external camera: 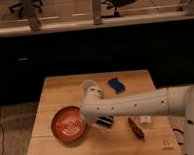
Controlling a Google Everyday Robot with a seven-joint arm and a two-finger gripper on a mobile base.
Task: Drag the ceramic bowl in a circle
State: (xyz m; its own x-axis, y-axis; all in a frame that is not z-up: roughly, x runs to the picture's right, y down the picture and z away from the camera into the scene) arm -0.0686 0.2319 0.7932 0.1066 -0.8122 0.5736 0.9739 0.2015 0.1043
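The bowl [69, 126] sits on the near left of the table [51, 90]. The gripper [86, 121] is down at its right rim — fingers hidden by the arm, so I cannot tell its grip. A cup [89, 86] stands farther back.

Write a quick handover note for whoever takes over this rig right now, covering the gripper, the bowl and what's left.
Gripper: at the end of the arm, over the right rim of the ceramic bowl; its fingers are hidden.
Bowl: upright on the front left part of the wooden table.
Nearby: plastic cup behind the bowl, blue object, small dark item, reddish-brown object.
Done: arm has reached the bowl.
Left: no circle is evident, so treat the drag as still to do, steering clear of the cup.
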